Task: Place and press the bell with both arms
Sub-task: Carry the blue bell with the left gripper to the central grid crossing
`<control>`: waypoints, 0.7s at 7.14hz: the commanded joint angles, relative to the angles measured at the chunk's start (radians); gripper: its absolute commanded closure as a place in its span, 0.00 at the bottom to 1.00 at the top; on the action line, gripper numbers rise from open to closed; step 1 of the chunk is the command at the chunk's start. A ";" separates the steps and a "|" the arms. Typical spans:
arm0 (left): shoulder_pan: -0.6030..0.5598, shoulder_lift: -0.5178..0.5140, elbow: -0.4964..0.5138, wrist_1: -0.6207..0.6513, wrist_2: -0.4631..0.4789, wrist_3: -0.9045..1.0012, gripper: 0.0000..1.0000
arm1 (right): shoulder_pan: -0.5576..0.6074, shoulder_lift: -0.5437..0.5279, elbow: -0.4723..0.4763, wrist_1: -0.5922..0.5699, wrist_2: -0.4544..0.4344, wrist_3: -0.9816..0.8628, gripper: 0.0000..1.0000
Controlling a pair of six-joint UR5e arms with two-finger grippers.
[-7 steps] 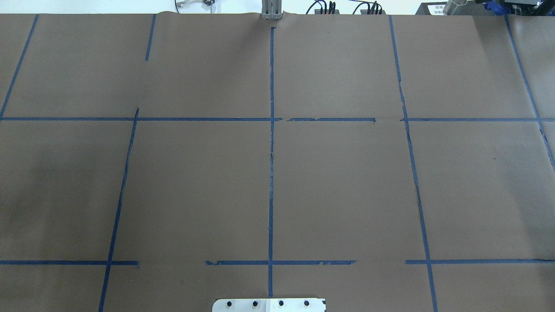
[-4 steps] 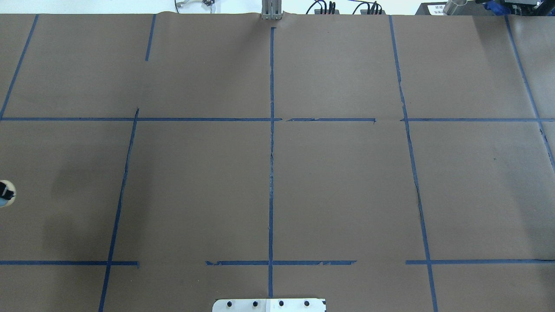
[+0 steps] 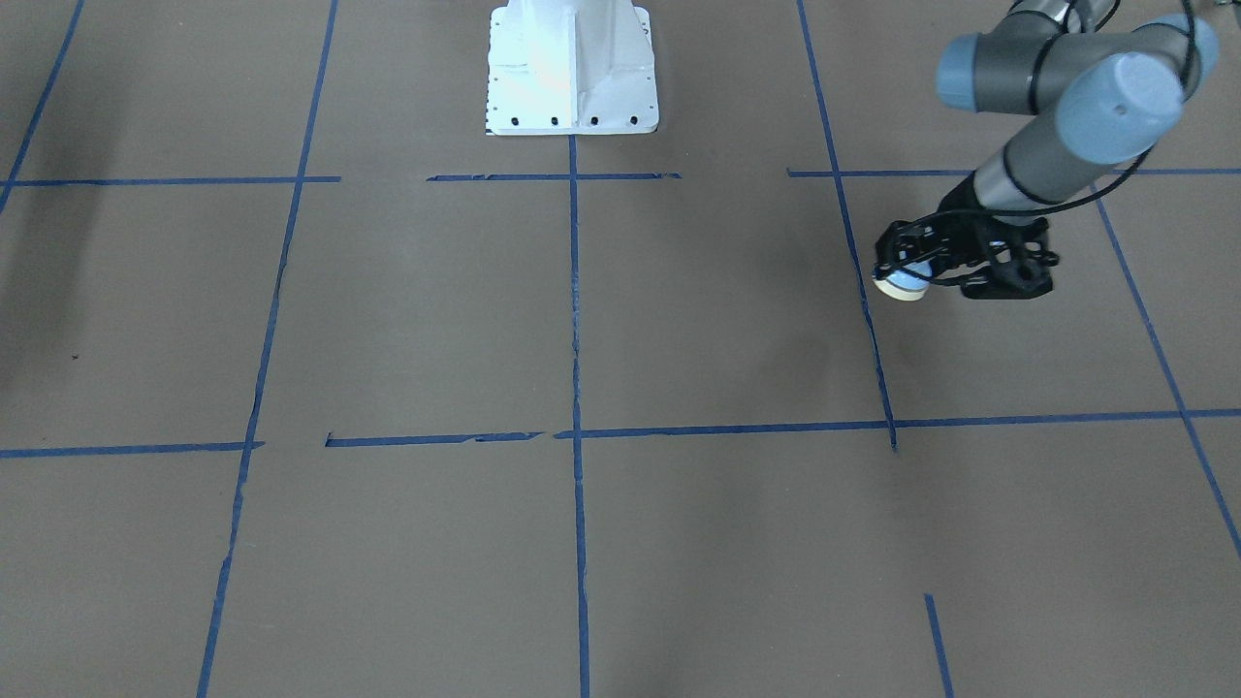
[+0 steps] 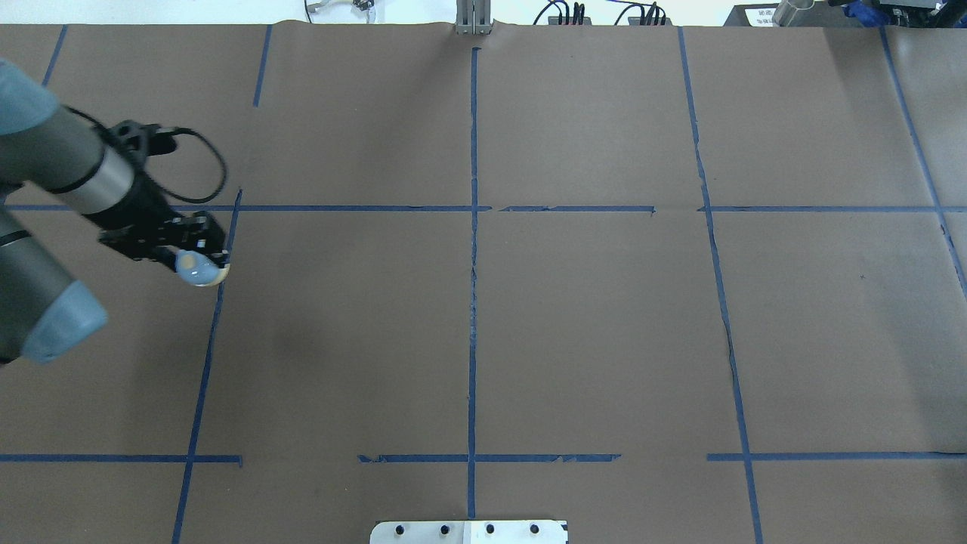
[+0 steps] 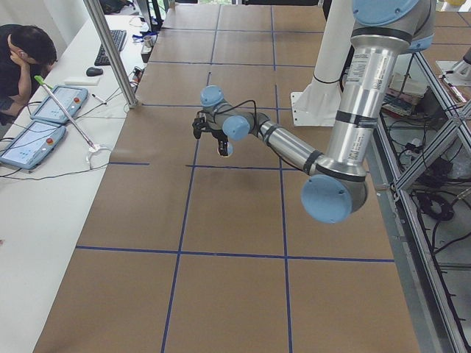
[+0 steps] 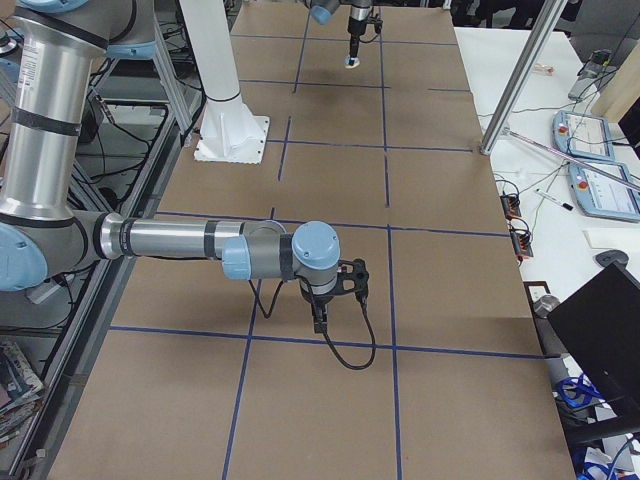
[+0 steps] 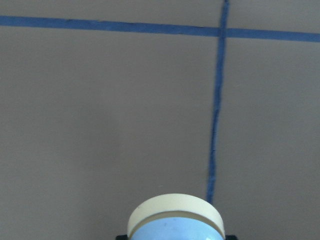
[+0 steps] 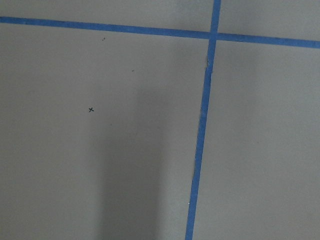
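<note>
The light-blue bell (image 4: pixel 198 270) with its cream base ring is held in my left gripper (image 4: pixel 201 262), which is shut on it. It hangs a little above the brown table, beside a blue tape line. It also shows in the front view (image 3: pixel 902 282), the left wrist view (image 7: pixel 175 222) and the left side view (image 5: pixel 228 149). The left arm (image 4: pixel 91 177) comes in from the overhead view's left edge. My right gripper (image 6: pixel 320 322) shows only in the right side view, pointing down near a tape line. I cannot tell if it is open or shut.
The brown paper table (image 4: pixel 589 325) bears a grid of blue tape lines (image 4: pixel 473 302). The white pedestal base (image 3: pixel 572 68) stands at the robot's edge. An operator (image 5: pixel 26 62) sits at the side bench with tablets. A metal post (image 5: pixel 110 51) stands at the far edge.
The left arm has come in from the overhead view's left edge with the bell and moved right to the tape line. Before that, no arm was in view.
</note>
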 commanded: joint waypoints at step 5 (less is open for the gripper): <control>0.131 -0.726 0.795 -0.197 0.202 -0.370 0.92 | 0.000 0.000 -0.004 -0.003 -0.003 0.000 0.00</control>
